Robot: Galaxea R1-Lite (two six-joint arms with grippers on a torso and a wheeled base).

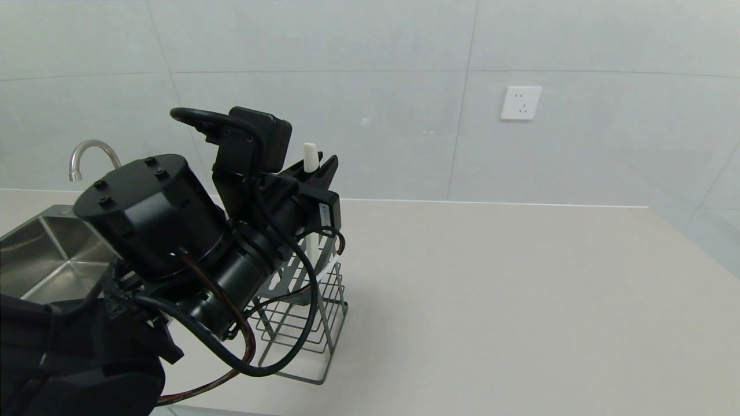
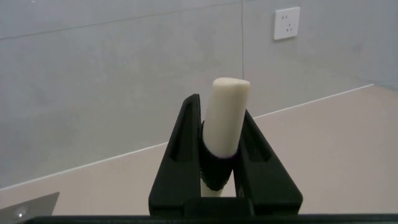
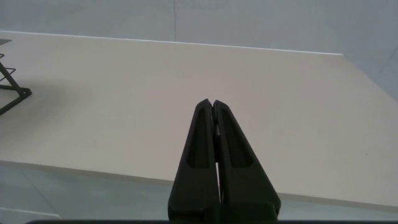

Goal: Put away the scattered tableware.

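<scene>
Left gripper is clamped on an upright white utensil handle, held over the wire rack at the countertop's left, just right of the sink. The utensil's lower end is hidden behind the arm. Right gripper has its fingers pressed together, empty, above bare counter.

text: none readable | small label on left pincer body: print too small to read | wall socket: nothing legible
</scene>
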